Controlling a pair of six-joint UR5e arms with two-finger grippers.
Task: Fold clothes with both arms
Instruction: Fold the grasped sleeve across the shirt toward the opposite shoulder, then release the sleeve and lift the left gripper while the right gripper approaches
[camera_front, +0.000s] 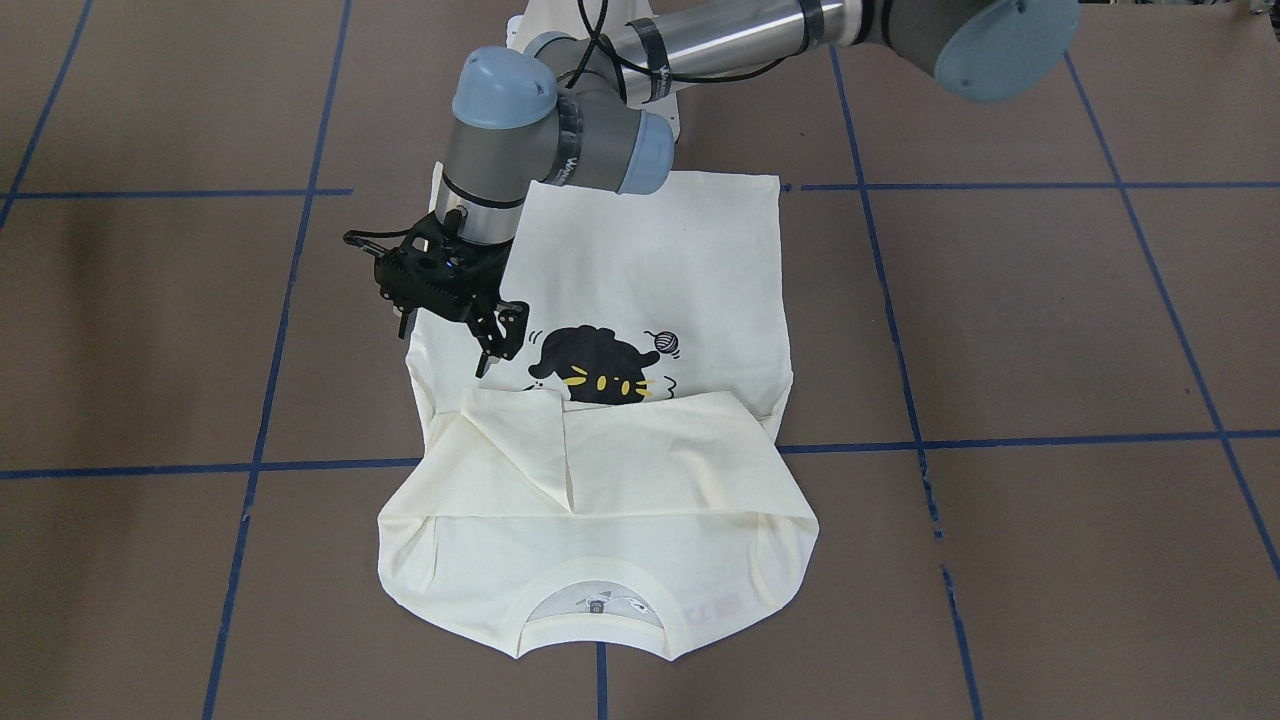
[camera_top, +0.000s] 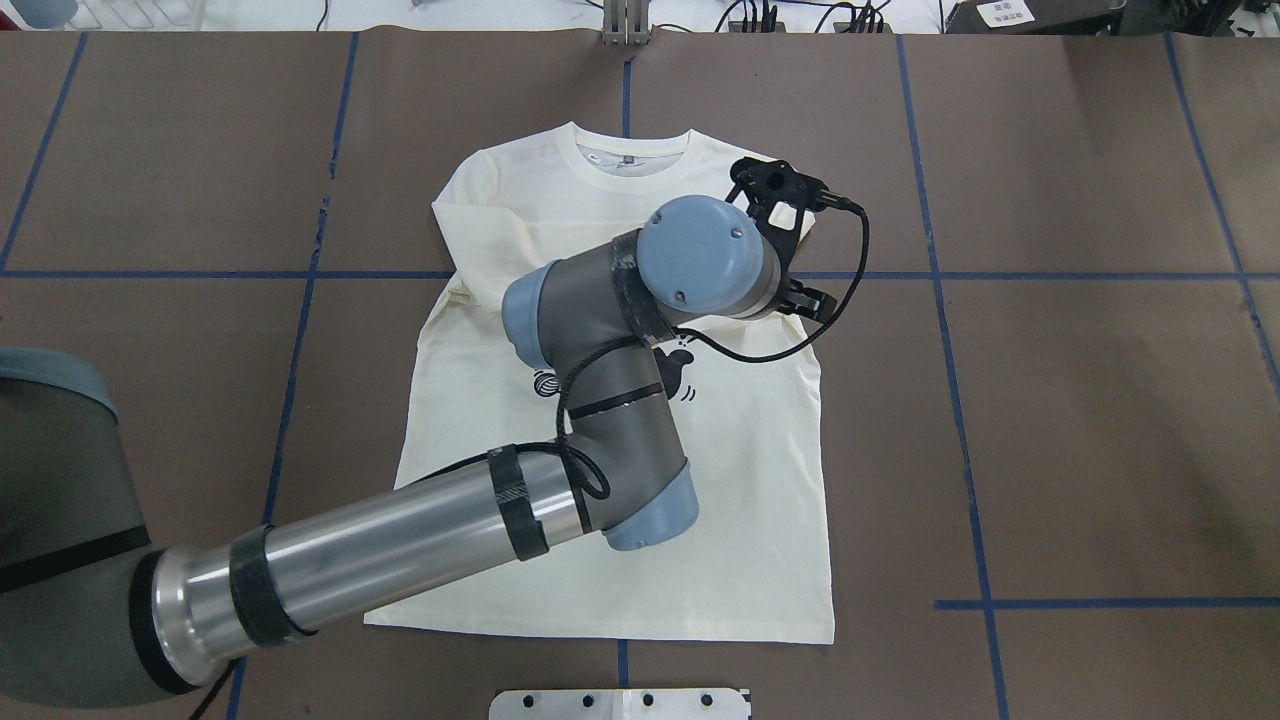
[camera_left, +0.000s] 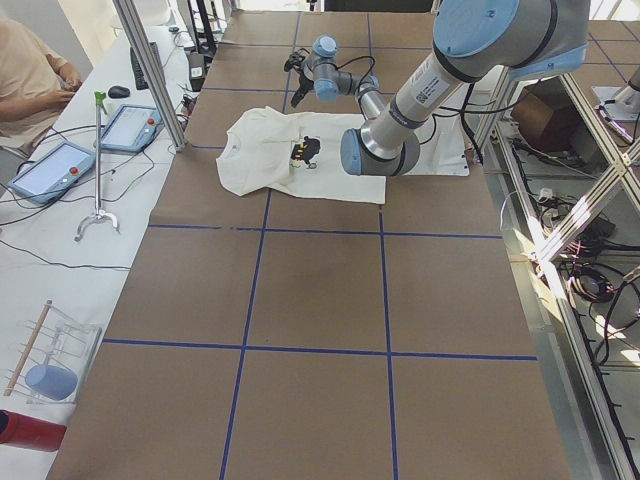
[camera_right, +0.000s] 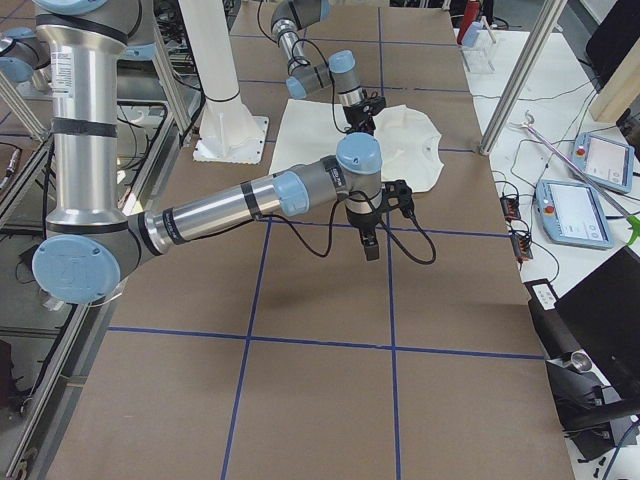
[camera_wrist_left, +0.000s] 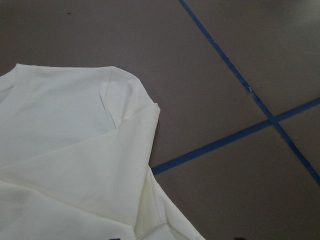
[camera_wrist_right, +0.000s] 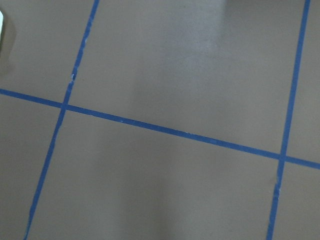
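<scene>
The cream shirt (camera_front: 640, 260) lies flat and front up on the brown table, collar away from the robot. Both sleeves (camera_front: 620, 460) are folded in across the chest and cover part of the black cat print (camera_front: 595, 365). My left arm reaches across the shirt (camera_top: 740, 480). Its gripper (camera_front: 448, 338) hovers open and holds nothing, just above the shirt's edge near one armpit. The left wrist view shows that shoulder and folded sleeve (camera_wrist_left: 75, 150). My right gripper (camera_right: 370, 238) hangs over bare table, well away from the shirt (camera_right: 400, 135). I cannot tell whether it is open or shut.
Blue tape lines (camera_front: 1000, 440) grid the table. The white pedestal (camera_right: 225, 120) stands at the robot's edge. A side bench holds tablets (camera_left: 50, 170) with a person (camera_left: 30, 70) seated at it. Metal frame struts (camera_left: 560, 220) run along the robot's side.
</scene>
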